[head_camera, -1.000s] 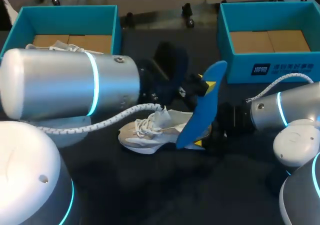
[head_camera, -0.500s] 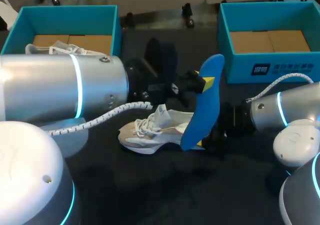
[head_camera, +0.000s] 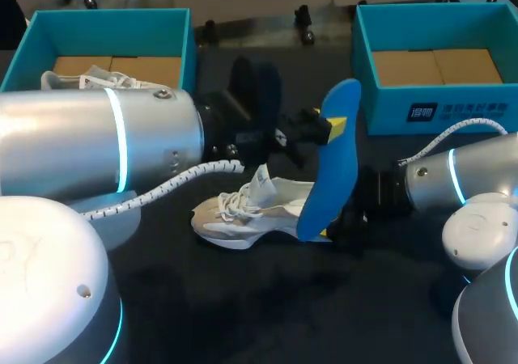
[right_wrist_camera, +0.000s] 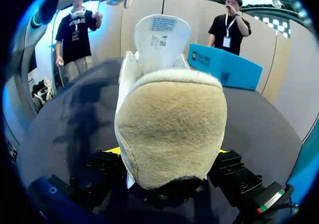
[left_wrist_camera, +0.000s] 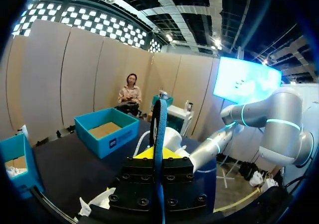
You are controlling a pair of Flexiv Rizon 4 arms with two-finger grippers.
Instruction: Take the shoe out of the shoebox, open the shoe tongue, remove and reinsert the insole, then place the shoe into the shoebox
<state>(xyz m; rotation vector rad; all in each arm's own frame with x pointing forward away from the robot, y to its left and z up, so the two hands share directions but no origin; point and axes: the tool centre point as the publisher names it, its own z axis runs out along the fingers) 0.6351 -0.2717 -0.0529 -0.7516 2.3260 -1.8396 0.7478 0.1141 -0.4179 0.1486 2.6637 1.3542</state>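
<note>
Left shoebox (head_camera: 109,20): a second shoe (head_camera: 97,79) lies inside.
Left gripper (head_camera: 330,128): yours, clenched on the blue insole (head_camera: 333,170), held upright above the table (head_camera: 243,299).
Shoe (head_camera: 251,210): white, on the table, toe toward your left.
Right gripper (head_camera: 336,225): yours, clamped on the shoe's heel.

A black table (head_camera: 267,299) spreads from near to far under everything. At its far left corner stands 1 open teal box (head_camera: 109,26), well apart from the table's middle. The box's floor is brown cardboard (head_camera: 142,66), 2 flaps meeting at a seam. Inside the box, toward its near left side, lies 1 white spare shoe (head_camera: 85,79) with loose laces. Its near part is hidden in the head view.
</note>
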